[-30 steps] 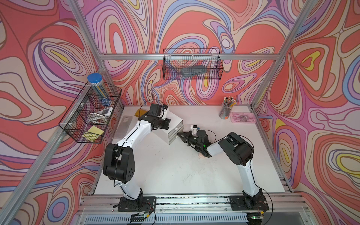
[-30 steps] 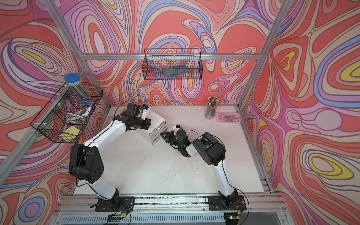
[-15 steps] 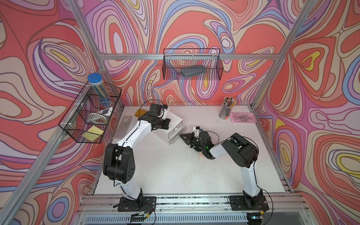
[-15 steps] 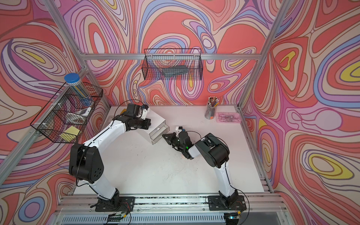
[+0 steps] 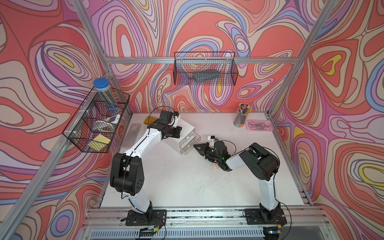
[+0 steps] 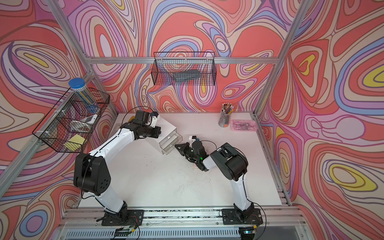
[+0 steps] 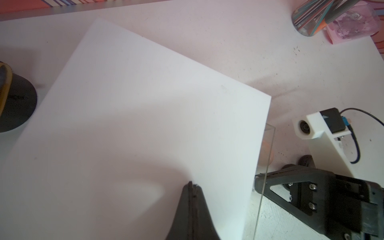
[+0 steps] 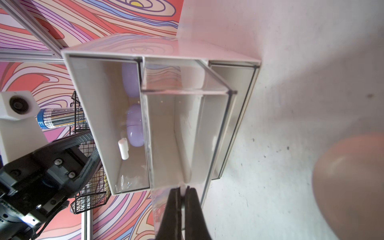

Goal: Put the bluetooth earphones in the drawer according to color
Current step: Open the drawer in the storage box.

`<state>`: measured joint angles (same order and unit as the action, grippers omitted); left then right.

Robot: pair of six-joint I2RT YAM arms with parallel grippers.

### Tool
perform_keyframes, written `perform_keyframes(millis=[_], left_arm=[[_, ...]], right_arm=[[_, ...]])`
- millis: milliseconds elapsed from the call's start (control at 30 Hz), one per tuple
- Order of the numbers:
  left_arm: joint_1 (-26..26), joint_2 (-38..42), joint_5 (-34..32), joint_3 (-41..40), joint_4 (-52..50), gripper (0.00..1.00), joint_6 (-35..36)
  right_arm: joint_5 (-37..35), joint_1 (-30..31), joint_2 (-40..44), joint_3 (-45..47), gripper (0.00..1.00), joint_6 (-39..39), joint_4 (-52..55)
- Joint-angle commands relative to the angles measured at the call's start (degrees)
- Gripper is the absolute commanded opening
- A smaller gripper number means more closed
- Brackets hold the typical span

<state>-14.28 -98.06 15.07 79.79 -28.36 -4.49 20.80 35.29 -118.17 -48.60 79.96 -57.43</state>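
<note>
Your right arm (image 5: 259, 162) has eased back from the white drawer cabinet (image 5: 187, 128), elbow swinging outward, and the middle drawer (image 8: 166, 145) has slid out with it. The right gripper (image 8: 180, 193) reaches low and level, jaws pinching that drawer at its front. Your left arm (image 5: 143, 139) arches over the cabinet, with the left gripper (image 7: 192, 184) tip-down on its top and its jaws pressed together. Two lilac earphone cases (image 8: 135, 126) lie in the top drawer (image 8: 108, 124). A pink case (image 5: 215, 165) sits on the worktop (image 5: 176, 176) just beside the right wrist.
</note>
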Motion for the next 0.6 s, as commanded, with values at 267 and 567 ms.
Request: perform_keyframes(millis=[267, 567], left_arm=[[-0.66, -3.01, -0.33, -1.13, -8.02, 0.00, 0.29], [-0.66, -3.06, -0.32, -1.13, -8.01, 0.00, 0.33]], right_arm=[[1.26, -0.51, 3.47, 0.37, 0.00, -2.84, 1.42], [1.09, -0.57, 3.52, 2.15, 0.00, -2.10, 0.35]])
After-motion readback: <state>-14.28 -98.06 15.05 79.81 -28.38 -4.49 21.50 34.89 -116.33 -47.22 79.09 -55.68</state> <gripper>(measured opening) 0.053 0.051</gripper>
